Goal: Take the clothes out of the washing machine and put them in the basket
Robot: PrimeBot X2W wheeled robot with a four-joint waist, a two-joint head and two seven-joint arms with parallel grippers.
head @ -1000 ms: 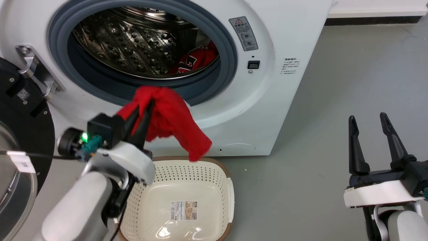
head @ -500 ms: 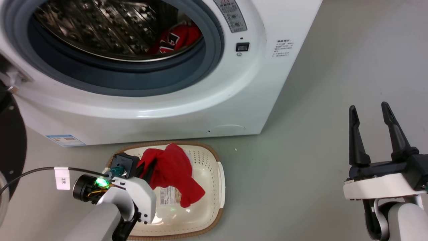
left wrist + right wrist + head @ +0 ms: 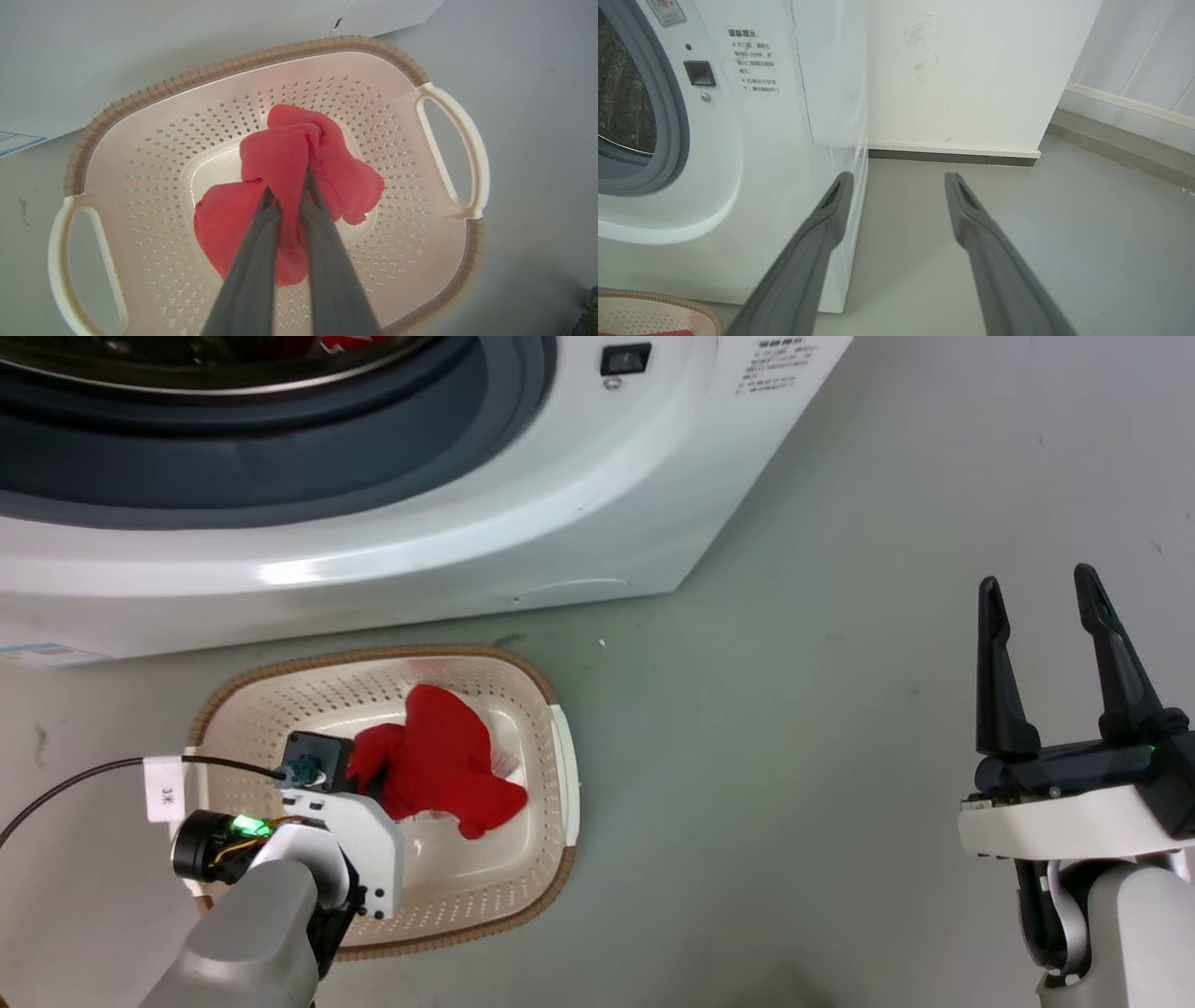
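The left gripper [image 3: 288, 186] reaches down into the basket [image 3: 373, 658], its two dark fingers [image 3: 252, 261] pinched together on a bunched fold of the red garment [image 3: 280, 154]. The cloth spills out on both sides of the fingers and sits over the middle of the basket's smooth bottom. Its lower folds seem to rest on the plastic, though the left wrist view does not settle whether they touch. The basket stands on the grey floor [image 3: 794, 756] just in front of the washing machine [image 3: 467, 551], with its brown rim near the machine's lower front edge. A black cable with a white tag [image 3: 163, 791] runs to the left wrist.

The right gripper [image 3: 1038, 581] hangs well apart from the basket, off to the right over bare floor. Its fingers are spread wide with nothing between them. In the right wrist view they point toward the machine's side corner and the white wall [image 3: 962, 70] behind it.
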